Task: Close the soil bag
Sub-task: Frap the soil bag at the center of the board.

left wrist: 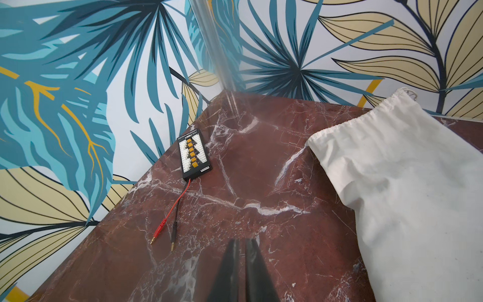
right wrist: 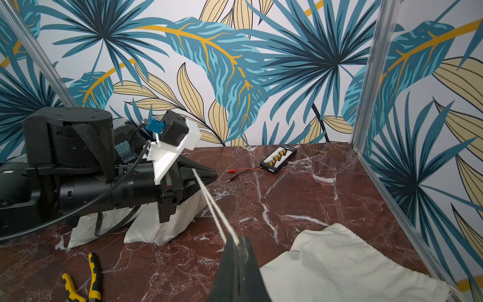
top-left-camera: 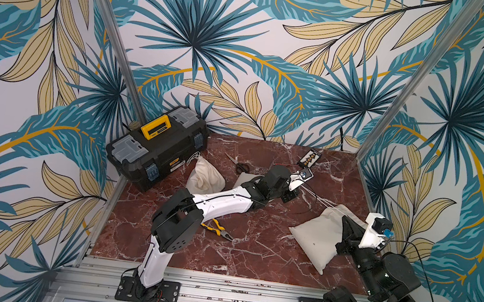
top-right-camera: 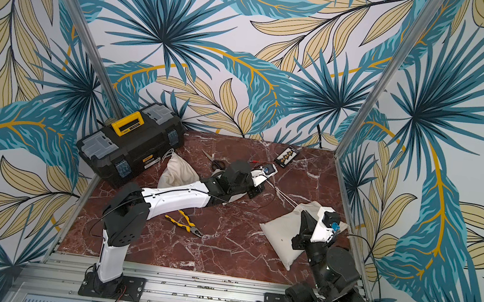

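1. Lying flat on the right side of the tabletop [top-left-camera: 253, 253], close to the right wall, the cream cloth soil bag [top-left-camera: 314, 239] has its gathered mouth at the far end.
2. The right gripper [right wrist: 236, 242] is above the bag's far part. Its jaws are pressed together on the white drawstring [right wrist: 211, 206], whose two cords pass between the tips.
3. From there the cords run taut, leftward and farther away, to the left gripper [right wrist: 215, 174]. The left arm reaches across from the near left to the far middle of the tabletop.
4. The left jaws are almost together, with only a thin slit between them. The right wrist view shows the taut cords ending at these jaws, partway back from the tips. The left wrist view shows no cord in the slit near the tips.
5. Beyond the left gripper, a black connector board [left wrist: 194, 154] lies near the far wall, and its red and black leads [left wrist: 170, 224] trail back toward the gripper.
6. A black toolbox [top-left-camera: 156, 147] with a yellow handle stands at the far left, and a second cloth bag [top-left-camera: 205, 174] is just beside it.
7. Scissors [top-left-camera: 237, 165] lie between that bag and the board, and yellow-handled pliers [top-left-camera: 217, 228] lie in the near middle, beside the left arm.
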`<action>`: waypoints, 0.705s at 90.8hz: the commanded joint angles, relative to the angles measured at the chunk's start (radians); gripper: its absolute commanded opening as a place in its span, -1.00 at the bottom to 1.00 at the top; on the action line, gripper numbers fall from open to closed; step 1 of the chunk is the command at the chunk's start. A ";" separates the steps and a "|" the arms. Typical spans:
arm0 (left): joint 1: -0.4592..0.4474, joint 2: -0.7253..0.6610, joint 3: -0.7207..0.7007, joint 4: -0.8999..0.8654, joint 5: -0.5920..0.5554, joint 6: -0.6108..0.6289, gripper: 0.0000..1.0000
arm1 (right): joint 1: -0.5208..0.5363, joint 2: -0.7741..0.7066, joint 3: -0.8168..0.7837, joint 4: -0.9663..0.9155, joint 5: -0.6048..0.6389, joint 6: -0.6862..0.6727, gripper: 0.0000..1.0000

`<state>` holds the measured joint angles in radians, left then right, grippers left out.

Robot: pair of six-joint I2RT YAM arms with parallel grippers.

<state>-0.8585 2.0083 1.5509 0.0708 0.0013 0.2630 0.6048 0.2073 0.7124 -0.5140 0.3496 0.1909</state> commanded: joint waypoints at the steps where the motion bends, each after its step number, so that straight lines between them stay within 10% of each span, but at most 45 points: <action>1: 0.293 0.077 -0.049 -0.283 -0.452 -0.127 -0.81 | -0.022 -0.125 0.057 0.189 0.276 0.005 -1.00; 64: 0.414 0.032 -0.116 -0.251 -0.397 -0.261 -0.66 | -0.014 -0.149 0.118 0.152 0.314 0.021 -1.00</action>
<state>-0.7380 1.9671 1.4918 0.0120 0.1097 0.1104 0.6178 0.1963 0.6754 -0.5121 0.3416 0.2169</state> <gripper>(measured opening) 0.174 0.061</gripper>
